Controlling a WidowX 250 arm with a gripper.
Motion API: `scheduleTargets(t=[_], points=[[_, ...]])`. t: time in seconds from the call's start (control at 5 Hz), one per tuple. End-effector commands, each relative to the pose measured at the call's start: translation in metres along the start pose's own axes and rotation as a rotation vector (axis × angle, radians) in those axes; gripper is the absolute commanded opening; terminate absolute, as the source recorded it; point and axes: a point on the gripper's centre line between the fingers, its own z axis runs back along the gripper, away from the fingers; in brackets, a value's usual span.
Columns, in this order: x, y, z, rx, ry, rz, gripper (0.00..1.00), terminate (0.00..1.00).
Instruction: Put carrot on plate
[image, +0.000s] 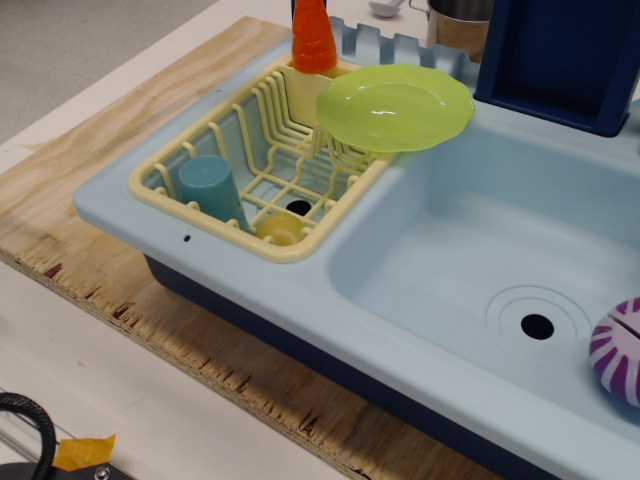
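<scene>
The orange carrot (313, 40) stands upright at the far corner of the pale yellow dish rack (180, 210), its lower end in the rack's small corner holder and its top cut off by the frame's upper edge. The lime-green plate (395, 107) rests tilted on the rack's right side and overhangs the sink basin. The carrot is just left of the plate's far rim and is not on it. No gripper shows in this view.
A teal cup (210, 188) stands upside down in the rack, with a small yellow round piece (280, 228) beside it. A purple-and-white striped ball (620, 350) lies in the light blue sink basin (450, 250). A dark blue panel (560, 50) and a metal pot (462, 22) stand behind.
</scene>
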Motion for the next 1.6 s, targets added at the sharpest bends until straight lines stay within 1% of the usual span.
scheduleTargets(t=[0.0, 0.2, 0.4, 0.6, 0.8, 1.0, 1.2, 1.4], points=[[0.000, 0.000, 0.000, 0.000, 0.000, 0.000, 1.00, 0.00], [0.013, 0.000, -0.006, -0.009, 0.000, -0.027, 1.00, 0.00], [0.023, -0.001, -0.016, -0.032, -0.006, -0.056, 1.00, 0.00], [0.029, -0.001, -0.025, -0.048, 0.011, -0.078, 1.00, 0.00], [0.034, 0.000, -0.035, -0.062, 0.032, -0.084, 1.00, 0.00], [0.035, 0.000, -0.041, -0.063, 0.048, -0.083, 1.00, 0.00], [0.030, 0.002, -0.049, -0.067, 0.029, -0.062, 1.00, 0.00], [0.027, 0.000, -0.052, -0.060, 0.032, -0.055, 0.00, 0.00]])
